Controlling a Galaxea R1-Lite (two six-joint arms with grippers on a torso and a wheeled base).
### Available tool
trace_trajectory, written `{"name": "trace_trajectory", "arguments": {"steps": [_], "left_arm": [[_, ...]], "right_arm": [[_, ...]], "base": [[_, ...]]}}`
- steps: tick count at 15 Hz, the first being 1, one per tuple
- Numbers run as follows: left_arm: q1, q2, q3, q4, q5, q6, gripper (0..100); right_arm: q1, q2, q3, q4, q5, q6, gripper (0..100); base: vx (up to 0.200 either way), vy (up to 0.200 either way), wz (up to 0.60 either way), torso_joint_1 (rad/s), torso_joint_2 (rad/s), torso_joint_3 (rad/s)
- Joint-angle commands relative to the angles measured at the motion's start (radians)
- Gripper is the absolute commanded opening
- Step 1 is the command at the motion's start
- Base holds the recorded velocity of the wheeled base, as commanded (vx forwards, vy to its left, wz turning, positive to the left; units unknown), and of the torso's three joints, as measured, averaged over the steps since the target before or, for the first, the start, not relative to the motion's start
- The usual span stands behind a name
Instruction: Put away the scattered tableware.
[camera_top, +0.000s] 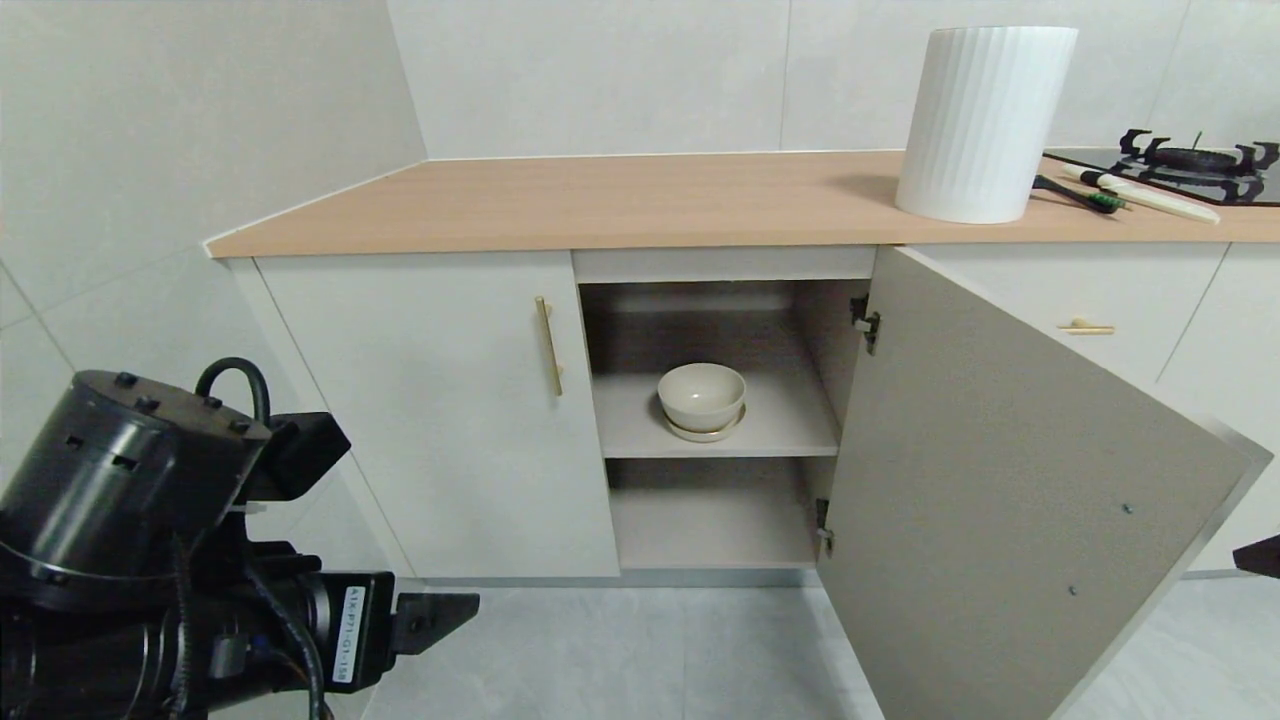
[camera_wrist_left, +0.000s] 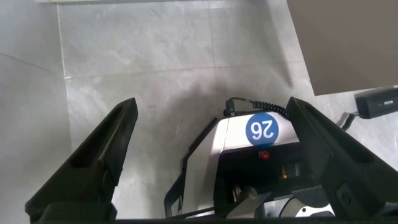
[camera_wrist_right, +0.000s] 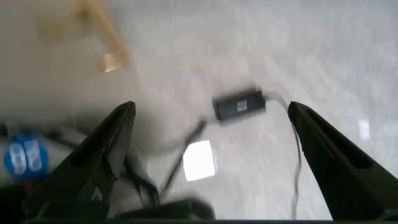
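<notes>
Both jaws stand wide apart and empty: your left gripper (camera_wrist_left: 211, 165) and right gripper (camera_wrist_right: 211, 165) hang over the grey tiled floor (camera_top: 650, 650). At the centre of the head view, the round beige ceramic bowl (camera_top: 701, 393) sits on a matching shallow plate (camera_top: 705, 433) on the upper shelf of the open white cabinet (camera_top: 1000, 480), so that part looks done. At the upper right, a dark green-handled utensil (camera_top: 1085, 195) and a long cream utensil (camera_top: 1150, 196) lie on the wooden countertop (camera_top: 600, 200); you probably have those left to store.

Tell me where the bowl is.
In the head view, the bowl sits on a small plate on the open cabinet's upper shelf, right of the brass handle.
</notes>
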Motion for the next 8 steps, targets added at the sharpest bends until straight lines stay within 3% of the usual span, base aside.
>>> {"name": "trace_trajectory", "arguments": {"steps": [1,3,8], "left_arm": [[0.0,-0.001,0.0,0.0,0.0,-0.001,100],[0.0,-0.001,0.0,0.0,0.0,-0.001,100],[0.001,-0.002,0.0,0.0,0.0,-0.001,100]], "right_arm": [[-0.034,0.049,0.027,-0.064,0.001,-0.001,100],[-0.057,0.091,0.063,-0.162,0.006,-0.001,100],[-0.06,0.137,0.072,-0.213,0.012,0.004,100]], "base": [[0.0,0.0,0.0,0.0,0.0,0.0],[0.0,0.0,0.0,0.0,0.0,0.0],[0.0,0.0,0.0,0.0,0.0,0.0]]}}
